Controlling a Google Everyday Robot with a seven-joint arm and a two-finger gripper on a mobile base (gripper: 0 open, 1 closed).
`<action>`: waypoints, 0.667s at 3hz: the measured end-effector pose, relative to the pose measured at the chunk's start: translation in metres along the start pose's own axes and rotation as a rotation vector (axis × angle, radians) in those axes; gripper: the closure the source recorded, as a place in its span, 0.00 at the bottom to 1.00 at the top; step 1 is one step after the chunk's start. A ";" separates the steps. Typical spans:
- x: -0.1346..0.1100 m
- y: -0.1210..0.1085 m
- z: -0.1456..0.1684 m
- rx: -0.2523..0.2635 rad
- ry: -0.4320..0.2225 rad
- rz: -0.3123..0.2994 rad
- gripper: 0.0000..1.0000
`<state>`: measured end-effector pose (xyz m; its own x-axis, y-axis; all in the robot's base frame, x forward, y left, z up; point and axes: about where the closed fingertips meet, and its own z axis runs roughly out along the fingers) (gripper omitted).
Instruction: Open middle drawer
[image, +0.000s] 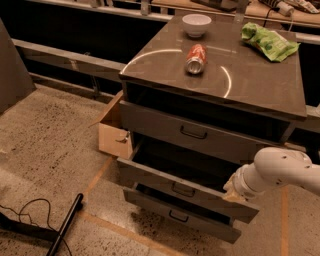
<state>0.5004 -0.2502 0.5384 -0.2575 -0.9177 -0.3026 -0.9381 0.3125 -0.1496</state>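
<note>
The middle drawer (150, 180) of the grey cabinet is standing pulled well out toward the near side. Its narrow front panel is sitting clear forward of the top drawer (160, 122) above it, and a dark open cavity is showing behind the panel. By my reckoning the opening is largely done. What I cannot judge from here is whether the drawer is at the end of its travel, so a last stretch of pull may be left.

The gripper (231, 191) is sitting at the right end of that front panel, on or just over its top edge, well to the right of the small dark wire handle (183, 190). The white arm (285, 170) is reaching in from the right. Whether the gripper is clamped on the panel or merely resting against it, I cannot tell.

The lowest drawer (150, 205) is also poking out a little beneath. On the tabletop (260, 85) a red can (195, 58) is lying on its side, with a white bowl (196, 24) at the far edge and a green bag (269, 42) at the far right. A cardboard box (114, 135) is sitting against the cabinet's left side.
</note>
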 end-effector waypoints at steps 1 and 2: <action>0.000 -0.010 0.010 0.032 0.020 -0.001 0.87; 0.003 -0.022 0.019 0.067 0.056 -0.006 1.00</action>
<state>0.5243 -0.2552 0.5227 -0.2661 -0.9312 -0.2490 -0.9225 0.3209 -0.2143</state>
